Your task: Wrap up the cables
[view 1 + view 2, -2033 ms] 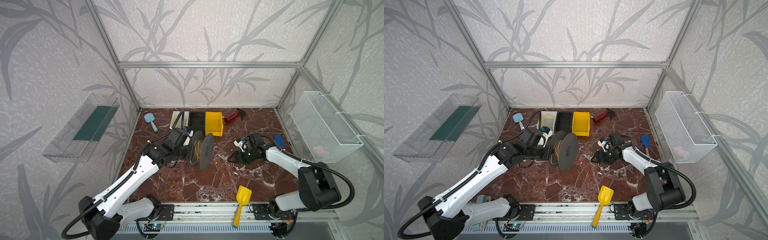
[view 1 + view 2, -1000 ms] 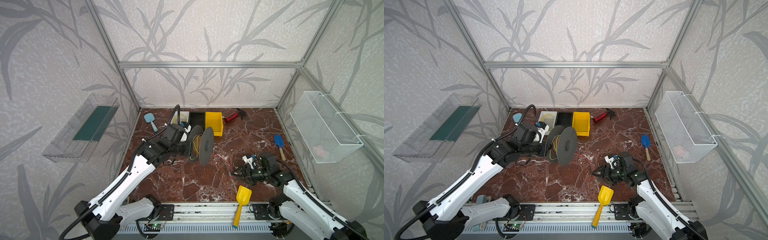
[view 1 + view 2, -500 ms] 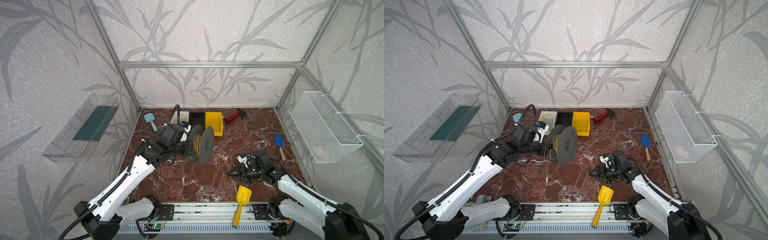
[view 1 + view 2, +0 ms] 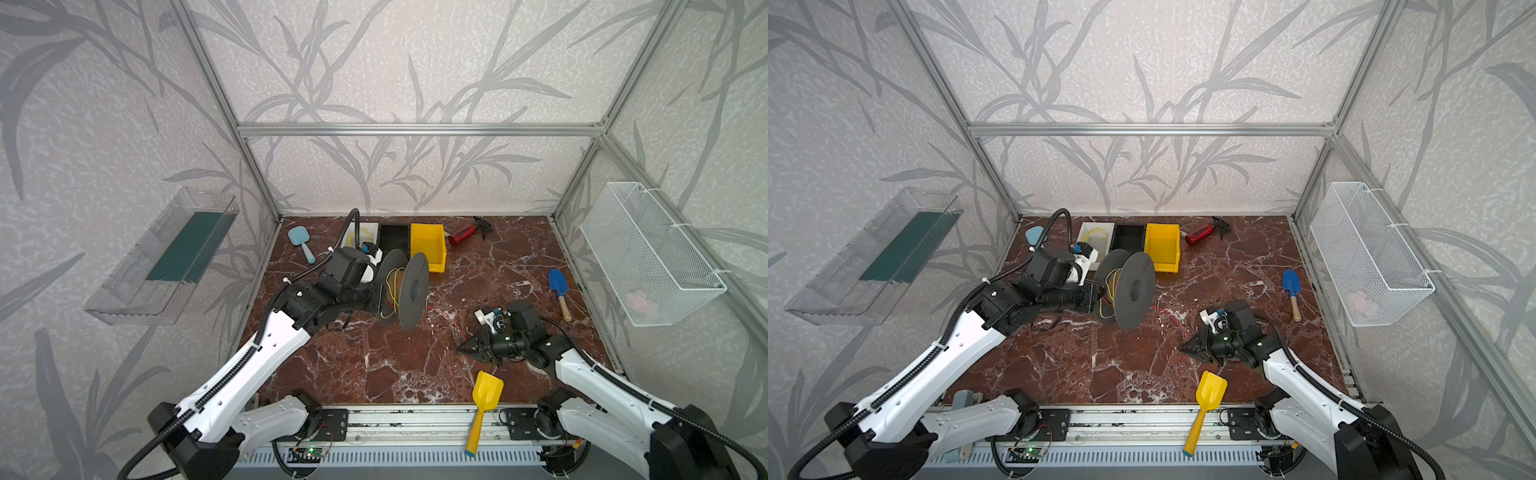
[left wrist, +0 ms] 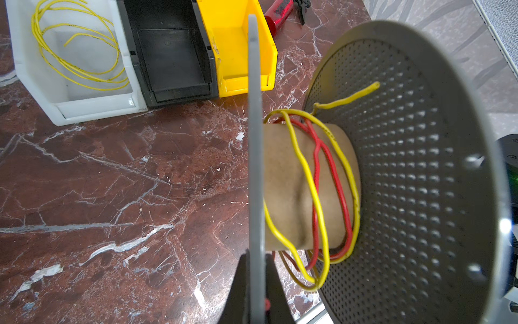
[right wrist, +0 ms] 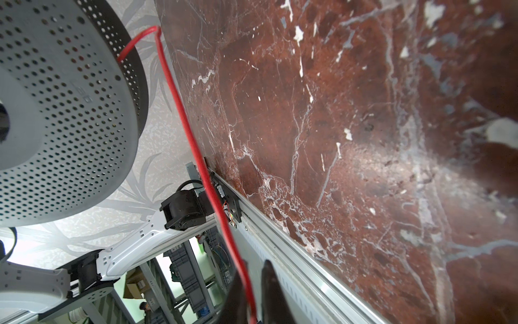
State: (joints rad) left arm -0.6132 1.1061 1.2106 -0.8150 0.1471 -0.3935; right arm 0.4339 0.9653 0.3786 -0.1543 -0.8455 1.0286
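In both top views my left gripper (image 4: 380,297) (image 4: 1098,297) holds a grey perforated spool (image 4: 412,291) (image 4: 1133,291) above the floor. In the left wrist view the gripper (image 5: 256,262) is shut on the thin edge of one flange. Loose red and yellow cables (image 5: 315,179) loop round the spool's brown core (image 5: 283,190). One red cable (image 6: 193,140) (image 4: 446,318) (image 4: 1169,316) runs from the spool to my right gripper (image 6: 254,269) (image 4: 462,347) (image 4: 1184,348), which is shut on it low over the floor. Another yellow cable (image 5: 81,70) lies coiled in the white bin (image 5: 92,108).
White (image 4: 372,227), black (image 4: 392,237) and yellow bins (image 4: 428,245) line the back. Near them lie a red spray bottle (image 4: 463,235) and a light blue brush (image 4: 301,241). A blue trowel (image 4: 559,289) lies right, a yellow scoop (image 4: 484,399) at the front edge. A wire basket (image 4: 648,253) hangs right.
My right gripper's jaws have closed on the red cable, after the arm came from farther back toward the front. The left gripper has kept the spool almost still over the last second.
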